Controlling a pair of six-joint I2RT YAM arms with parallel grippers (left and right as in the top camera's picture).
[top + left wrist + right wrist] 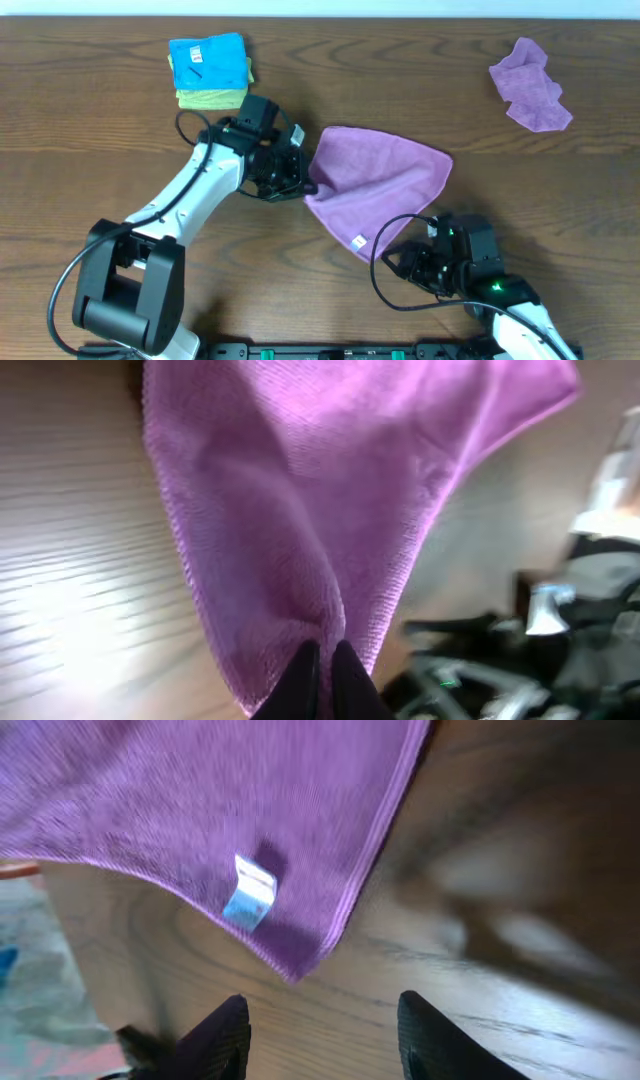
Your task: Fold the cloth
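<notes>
From above: shows the cloth (pixel 375 185), soft and purple, near the middle of the brown table (pixel 80 130). Shows the left gripper (pixel 300 185) right at one side of it, with that side bunched up in the pinch. Shows a small white tag (pixel 357 241) at the cloth's near corner. Shows the right gripper (pixel 405 262) just beside that corner, not touching it. Shows another purple cloth (pixel 530 85), all crumpled, far off in a back corner. Shows a folded blue cloth (pixel 207 58) stacked on a yellow-green cloth (pixel 210 98) in the other back corner.

From the left wrist: shows two dark fingers (pixel 305 675) squeezed tight together with a fold of the cloth caught between them. Shows the rest of the cloth spreading out from the pinch, a bit blurry.

From the right wrist: shows two dark fingers (pixel 215 1040) standing apart, with nothing between them but bare wood. Shows the cloth's pointy corner just ahead of the fingers, tag hanging near its edge.
</notes>
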